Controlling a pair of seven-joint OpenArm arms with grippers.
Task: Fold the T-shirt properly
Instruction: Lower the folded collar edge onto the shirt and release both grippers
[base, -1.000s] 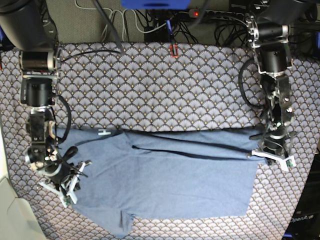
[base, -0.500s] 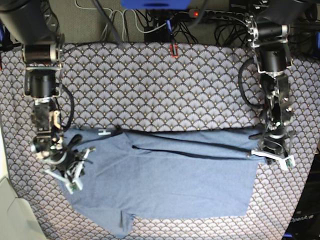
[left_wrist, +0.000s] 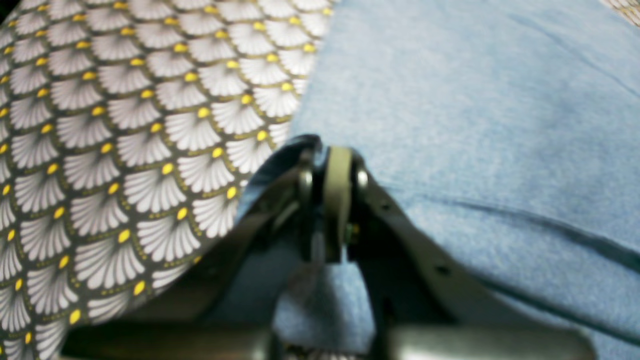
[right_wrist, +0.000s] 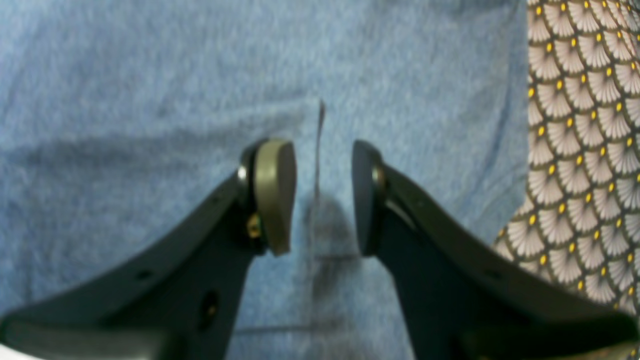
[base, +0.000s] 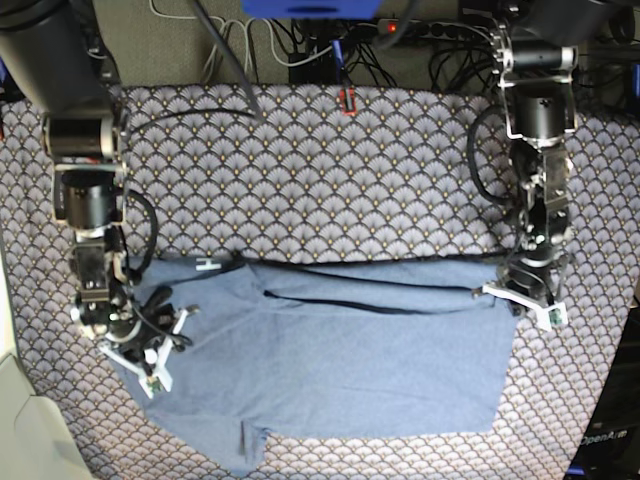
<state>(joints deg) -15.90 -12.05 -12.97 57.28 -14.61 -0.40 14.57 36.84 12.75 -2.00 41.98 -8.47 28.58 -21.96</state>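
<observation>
The slate-blue T-shirt (base: 350, 370) lies folded across the near half of the table with its plain side up. A white neck label (base: 207, 265) shows at its top left. My left gripper (base: 522, 300) is at the shirt's right edge. In the left wrist view it (left_wrist: 331, 200) is shut, with the edge of the shirt (left_wrist: 475, 100) pinched and curling over one fingertip. My right gripper (base: 155, 362) is over the shirt's left part. In the right wrist view it (right_wrist: 318, 195) is open and empty just above the fabric (right_wrist: 150, 75).
The scallop-patterned tablecloth (base: 320, 170) covers the table and shows beside the shirt in both wrist views (left_wrist: 125, 150) (right_wrist: 575, 125). Cables (base: 300, 40) and a small red item (base: 347, 100) lie at the back edge. A pale box corner (base: 15, 420) stands at the near left.
My right gripper has moved down and inward from the shirt's left edge onto the fabric. My left gripper has shifted slightly left and back, drawing the shirt's right edge with it.
</observation>
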